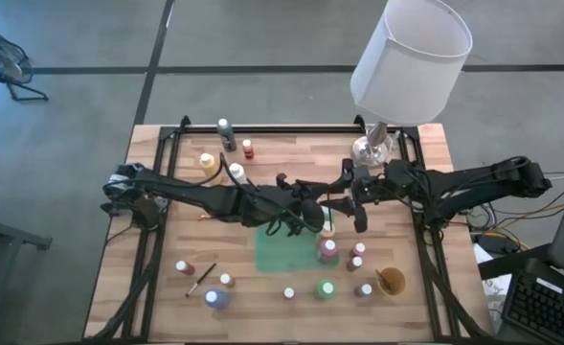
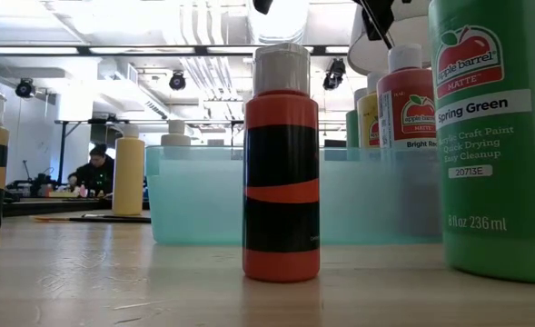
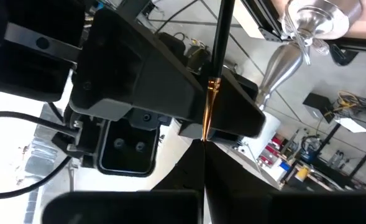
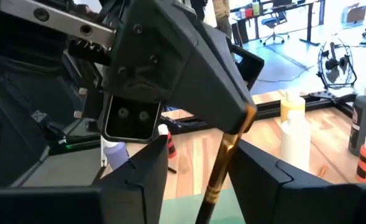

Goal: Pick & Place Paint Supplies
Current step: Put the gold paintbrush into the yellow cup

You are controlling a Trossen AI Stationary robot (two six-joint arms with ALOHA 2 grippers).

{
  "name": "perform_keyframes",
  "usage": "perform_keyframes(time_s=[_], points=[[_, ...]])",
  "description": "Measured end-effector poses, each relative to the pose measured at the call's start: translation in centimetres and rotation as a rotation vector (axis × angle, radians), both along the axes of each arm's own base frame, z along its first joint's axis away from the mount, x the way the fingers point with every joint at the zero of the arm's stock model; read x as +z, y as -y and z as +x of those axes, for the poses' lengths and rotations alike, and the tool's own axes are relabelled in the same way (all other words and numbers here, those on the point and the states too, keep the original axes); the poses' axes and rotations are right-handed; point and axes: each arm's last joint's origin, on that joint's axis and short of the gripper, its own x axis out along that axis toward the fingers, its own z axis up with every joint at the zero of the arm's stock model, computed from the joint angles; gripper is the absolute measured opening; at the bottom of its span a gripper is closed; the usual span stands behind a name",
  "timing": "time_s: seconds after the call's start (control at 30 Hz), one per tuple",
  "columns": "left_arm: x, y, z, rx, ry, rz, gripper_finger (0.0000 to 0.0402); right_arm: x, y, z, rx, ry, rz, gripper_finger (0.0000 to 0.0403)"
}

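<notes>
The left gripper (image 1: 322, 213) is clamped on a thin brush (image 3: 214, 81) with a copper-coloured collar, above the middle of the table over the green mat (image 1: 283, 251). The right gripper (image 1: 350, 203) faces it nose to nose, its fingers parted on either side of the same brush (image 4: 223, 163); whether they touch it cannot be told. Paint bottles (image 1: 328, 251) stand at the mat's right edge, others along the near side and the far left. Another brush (image 1: 201, 279) lies near the front left, and a lamp (image 1: 408, 59) stands behind the right arm.
</notes>
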Motion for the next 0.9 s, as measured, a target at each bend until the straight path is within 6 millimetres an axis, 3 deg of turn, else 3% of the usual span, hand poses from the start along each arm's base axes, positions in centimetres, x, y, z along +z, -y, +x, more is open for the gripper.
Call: perform_keyframes(time_s=[0.47, 0.7, 0.9], points=[[-0.18, 0.17, -0.10, 0.003, -0.015, -0.004, 0.0000, 0.00, 0.10, -0.76, -0.015, -0.032, -0.024, 0.0021], [-0.18, 0.13, -0.10, 0.015, 0.001, -0.034, 0.0004, -0.05, 0.18, -0.69, -0.047, -0.032, -0.056, 0.0013], [-0.15, 0.14, -0.09, 0.025, 0.060, -0.151, 0.0038, 0.20, 0.17, -0.73, -0.046, -0.044, -0.064, 0.0013]])
